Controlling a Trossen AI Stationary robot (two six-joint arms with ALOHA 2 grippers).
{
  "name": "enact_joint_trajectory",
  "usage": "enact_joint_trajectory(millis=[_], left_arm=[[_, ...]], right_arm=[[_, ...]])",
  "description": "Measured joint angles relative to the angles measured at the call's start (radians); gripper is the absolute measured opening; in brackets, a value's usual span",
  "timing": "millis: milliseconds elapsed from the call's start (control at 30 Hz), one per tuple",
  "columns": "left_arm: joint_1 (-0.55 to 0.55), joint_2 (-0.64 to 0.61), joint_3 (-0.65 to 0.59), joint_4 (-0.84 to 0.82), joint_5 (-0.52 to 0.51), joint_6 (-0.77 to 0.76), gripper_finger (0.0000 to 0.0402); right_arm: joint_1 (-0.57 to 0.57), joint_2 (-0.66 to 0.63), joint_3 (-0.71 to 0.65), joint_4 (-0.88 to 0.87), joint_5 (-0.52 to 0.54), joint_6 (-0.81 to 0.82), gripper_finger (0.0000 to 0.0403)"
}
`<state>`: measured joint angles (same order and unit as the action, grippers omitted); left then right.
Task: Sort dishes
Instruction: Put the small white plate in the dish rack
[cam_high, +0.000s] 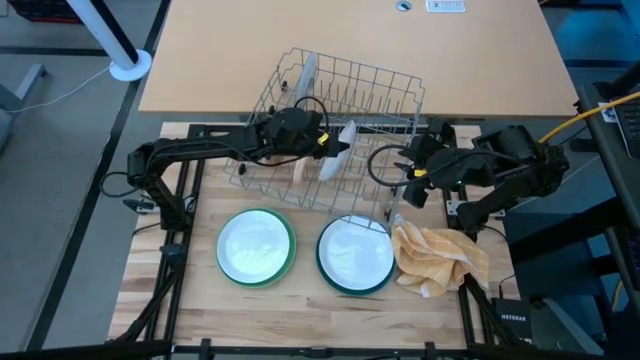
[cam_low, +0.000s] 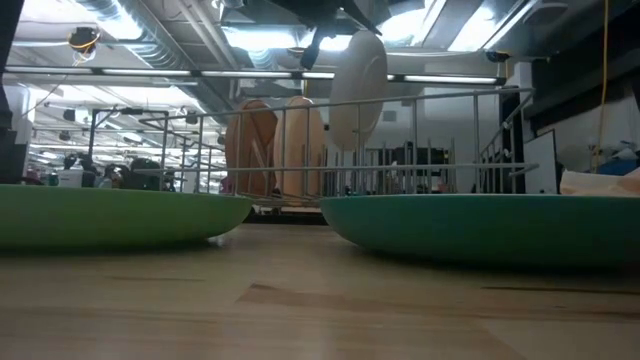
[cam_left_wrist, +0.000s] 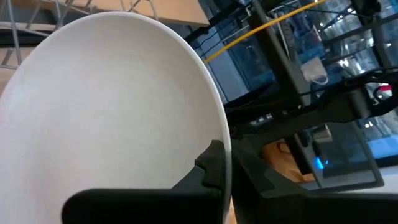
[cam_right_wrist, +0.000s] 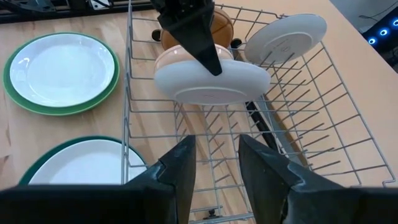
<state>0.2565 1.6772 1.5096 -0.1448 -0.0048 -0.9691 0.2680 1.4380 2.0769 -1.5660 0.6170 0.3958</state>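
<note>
The wire rack (cam_high: 335, 110) holds two upright wood-coloured plates (cam_low: 275, 148) and one white plate (cam_right_wrist: 286, 38) leaning at its far end. On the table, a green plate (cam_high: 256, 248) and a teal plate (cam_high: 356, 255) each carry a white plate. The left gripper (cam_high: 325, 140) clenches a small white plate (cam_right_wrist: 211, 81) by its rim above the rack: rigid, smooth, likely breakable; an edge grip suits. The right gripper (cam_right_wrist: 214, 168) stands released nearby.

Glossy white plate (cam_left_wrist: 106, 106), wire rack (cam_right_wrist: 298, 124)
</note>
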Motion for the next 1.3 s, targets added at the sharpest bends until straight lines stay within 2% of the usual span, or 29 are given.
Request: enact_joint_trajectory(millis=[667, 1167, 1300], left_arm=[[0.002, -0.004, 0.003, -0.126, -0.03, 0.003, 0.0002], [0.002, -0.004, 0.003, -0.14, -0.036, -0.144, 0.001], [0.001, -0.007, 0.004, -0.21, -0.031, -0.158, 0.0022]], right_arm=[[0.0, 0.0, 0.0, -0.001, -0.026, 0.0, 0.0127], [0.0, 0.0, 0.0, -0.001, -0.026, 0.0, 0.0127], [0.0, 0.0, 0.0, -0.001, -0.026, 0.0, 0.0127]])
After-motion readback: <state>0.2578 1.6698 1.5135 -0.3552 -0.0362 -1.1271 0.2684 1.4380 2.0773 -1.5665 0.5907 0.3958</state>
